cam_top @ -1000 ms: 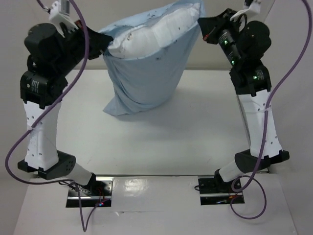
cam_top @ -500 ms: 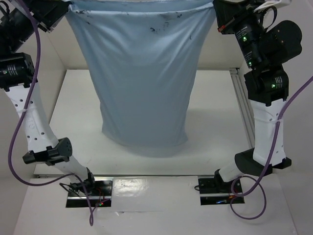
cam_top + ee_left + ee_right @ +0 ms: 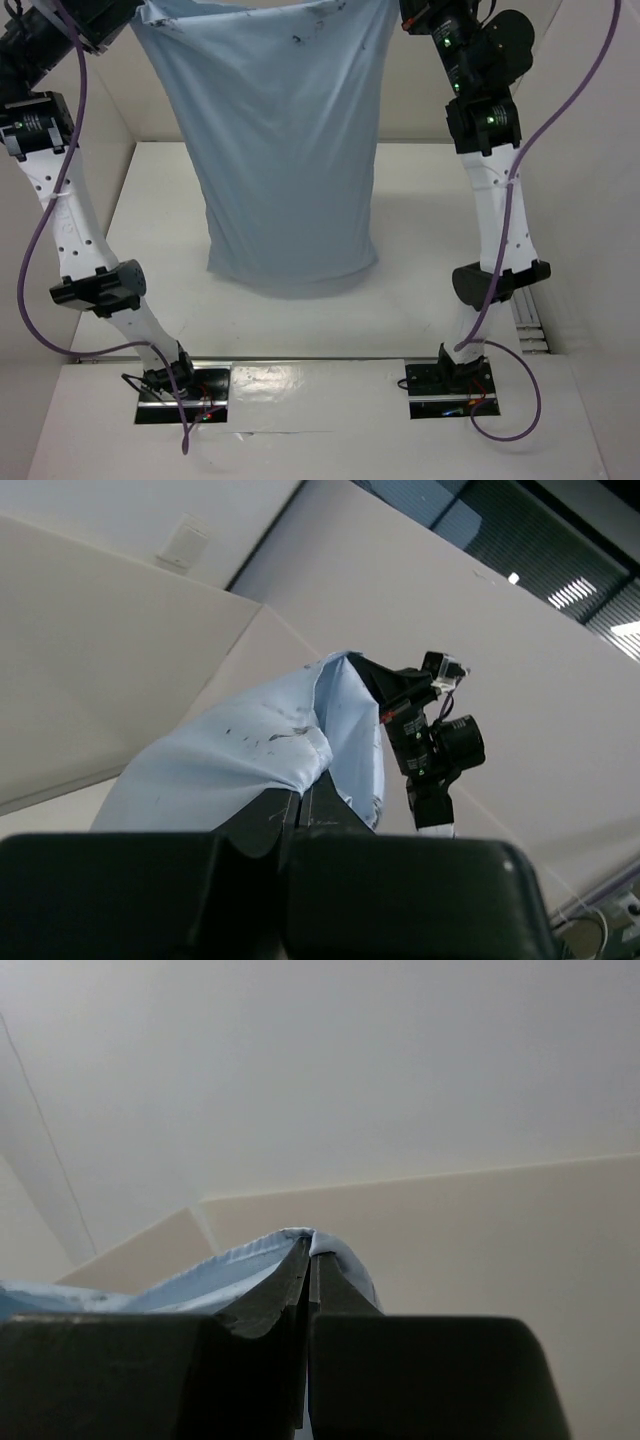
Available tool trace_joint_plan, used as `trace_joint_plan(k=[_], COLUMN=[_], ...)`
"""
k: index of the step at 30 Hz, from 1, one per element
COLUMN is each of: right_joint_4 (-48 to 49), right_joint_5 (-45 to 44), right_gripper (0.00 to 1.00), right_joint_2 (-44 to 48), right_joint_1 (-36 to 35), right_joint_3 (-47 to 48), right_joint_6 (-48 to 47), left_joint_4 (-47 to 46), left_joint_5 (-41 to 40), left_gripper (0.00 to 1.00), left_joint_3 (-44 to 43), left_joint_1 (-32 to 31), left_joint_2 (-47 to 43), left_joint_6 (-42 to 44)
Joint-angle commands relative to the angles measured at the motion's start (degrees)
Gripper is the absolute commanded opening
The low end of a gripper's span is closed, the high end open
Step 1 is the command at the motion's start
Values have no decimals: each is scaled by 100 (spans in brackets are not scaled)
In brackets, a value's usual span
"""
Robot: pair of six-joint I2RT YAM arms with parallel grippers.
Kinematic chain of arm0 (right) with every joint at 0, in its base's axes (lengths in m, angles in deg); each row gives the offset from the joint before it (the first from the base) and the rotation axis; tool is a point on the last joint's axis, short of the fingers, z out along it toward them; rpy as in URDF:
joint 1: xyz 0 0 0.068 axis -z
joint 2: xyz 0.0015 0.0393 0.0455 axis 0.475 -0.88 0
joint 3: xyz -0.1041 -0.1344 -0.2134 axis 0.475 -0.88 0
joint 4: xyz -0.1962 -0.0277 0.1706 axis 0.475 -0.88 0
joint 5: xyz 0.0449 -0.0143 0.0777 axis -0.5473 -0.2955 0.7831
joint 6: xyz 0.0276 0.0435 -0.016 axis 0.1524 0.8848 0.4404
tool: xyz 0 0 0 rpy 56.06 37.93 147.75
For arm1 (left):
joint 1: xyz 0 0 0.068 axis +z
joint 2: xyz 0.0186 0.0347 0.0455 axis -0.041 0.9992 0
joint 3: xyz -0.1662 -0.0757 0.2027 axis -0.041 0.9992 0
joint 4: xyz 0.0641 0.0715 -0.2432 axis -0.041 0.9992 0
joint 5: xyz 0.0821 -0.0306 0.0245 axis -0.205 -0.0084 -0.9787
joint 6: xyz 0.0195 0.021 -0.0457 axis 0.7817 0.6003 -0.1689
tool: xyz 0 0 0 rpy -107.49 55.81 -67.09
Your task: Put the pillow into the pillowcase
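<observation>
The left claw and right claw stay pinched shut on the top corners of the pillowcase, now drawn closer together, its bottom resting mid-tabletop.

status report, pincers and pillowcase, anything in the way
Left pincer shut on pillowcase top corner; right pincer shut on the other. Pillowcase hung between arms, bottom on table; no white pillow showing. Nothing seen in the way.
</observation>
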Motion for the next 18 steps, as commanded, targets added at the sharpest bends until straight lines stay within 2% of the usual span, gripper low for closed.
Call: trace_joint_plan(k=[1,5,10,11,13,14,16,17,18], right_joint_4=[1633,2187,2189,2006,1760,1541,1468,1407,1346], right_joint_5=[4,153,101,101,101,101,22,152,223], right_gripper=[0,0,0,0,0,0,0,0,0], right_joint_2=[-349,-569,-456,-351,-210,51,412,754,914], right_joint_1=[47,240,240,293,372,433,600,862,1021], right_joint_3=[472,588,316,202,-307,-587,-1930,-2422,-3349], right_joint_6=[323,780,842,790,789,789,728,806,876], left_joint_4=[-888,-1187,-1451,-1521,-1645,-1645,-1645,-1540,-1443], left_joint_5=[-511,-511,-310,-248,-47,33,269,375,481], left_gripper=[0,0,0,0,0,0,0,0,0], left_joint_3=[-550,-404,-290,-54,254,700,1403,2147,2485], left_joint_1=[573,1091,1487,1488,1488,1262,997,935,882], left_joint_2=[130,61,-298,-405,-659,-991,-1475,-2026,-2301], left_joint_6=[-494,-731,-978,-978,-978,-822,-506,-399,-224])
